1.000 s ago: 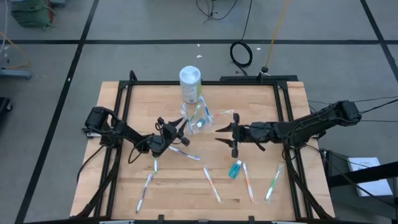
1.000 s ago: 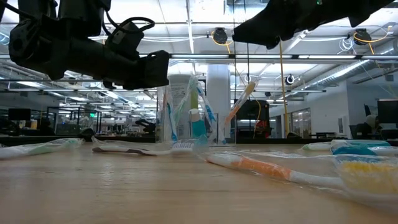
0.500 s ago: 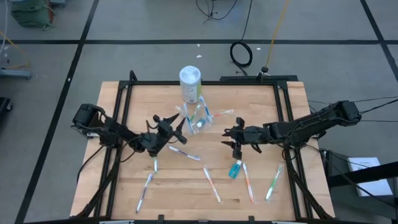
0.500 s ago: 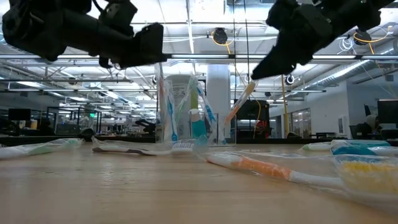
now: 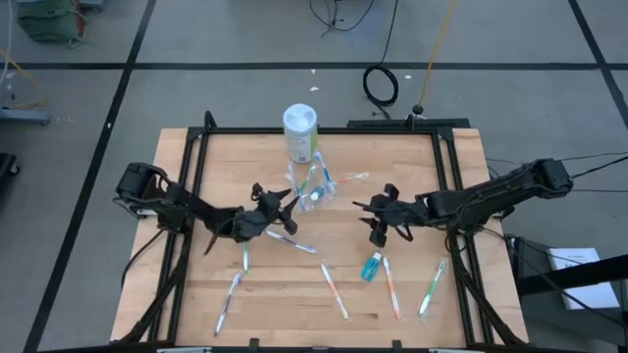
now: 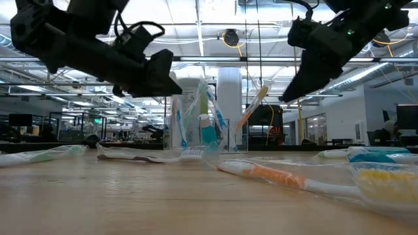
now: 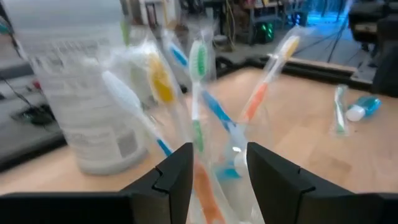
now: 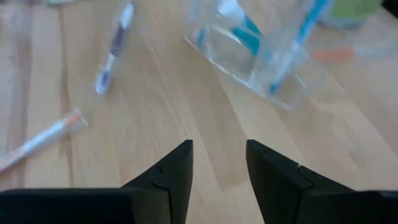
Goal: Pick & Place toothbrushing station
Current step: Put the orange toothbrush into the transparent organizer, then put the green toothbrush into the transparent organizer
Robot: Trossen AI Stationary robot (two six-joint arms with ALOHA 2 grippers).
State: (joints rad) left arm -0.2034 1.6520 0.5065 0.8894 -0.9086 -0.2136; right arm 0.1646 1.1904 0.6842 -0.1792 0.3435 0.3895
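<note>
Seen from above, we find the clear cup (image 5: pixel 312 188) standing upper centre on the wooden worktop (image 5: pixel 412 294), toothbrushes upright in it, beside a white canister (image 5: pixel 300 132). The left gripper (image 5: pixel 278 208) sits just lower left of the cup, fingers slightly parted and empty, pointing toward it. The right gripper (image 5: pixel 378 218) hovers farther right, fingers narrowly open, empty. Loose toothbrushes (image 5: pixel 334 289) lie lengthwise toward the frame's bottom; a teal mouthwash bottle (image 5: pixel 371 266) lies just below the right gripper, which we judge nearer. An open-plan workshop lies behind.
</note>
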